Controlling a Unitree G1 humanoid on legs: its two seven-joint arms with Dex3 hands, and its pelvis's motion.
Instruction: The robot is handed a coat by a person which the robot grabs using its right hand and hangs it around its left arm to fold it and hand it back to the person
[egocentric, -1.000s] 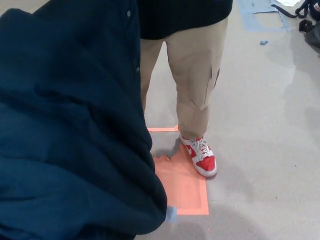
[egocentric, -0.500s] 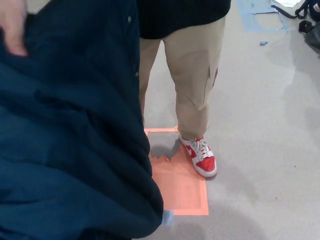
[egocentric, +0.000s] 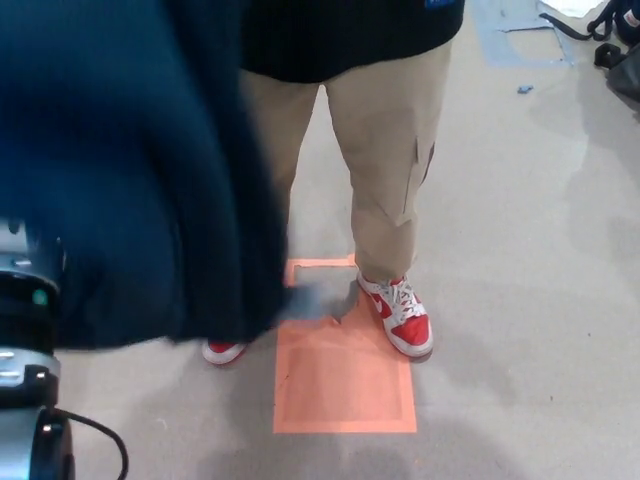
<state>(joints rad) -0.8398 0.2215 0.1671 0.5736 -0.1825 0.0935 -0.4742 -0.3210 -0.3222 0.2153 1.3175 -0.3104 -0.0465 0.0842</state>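
Head view: the dark navy coat (egocentric: 130, 160), blurred and bunched in heavy folds, fills the upper left. Its lower edge overlaps the robot's left arm (egocentric: 25, 400), in front of the person's khaki legs (egocentric: 385, 150). The left hand and right hand are out of sight, so their grip cannot be told.
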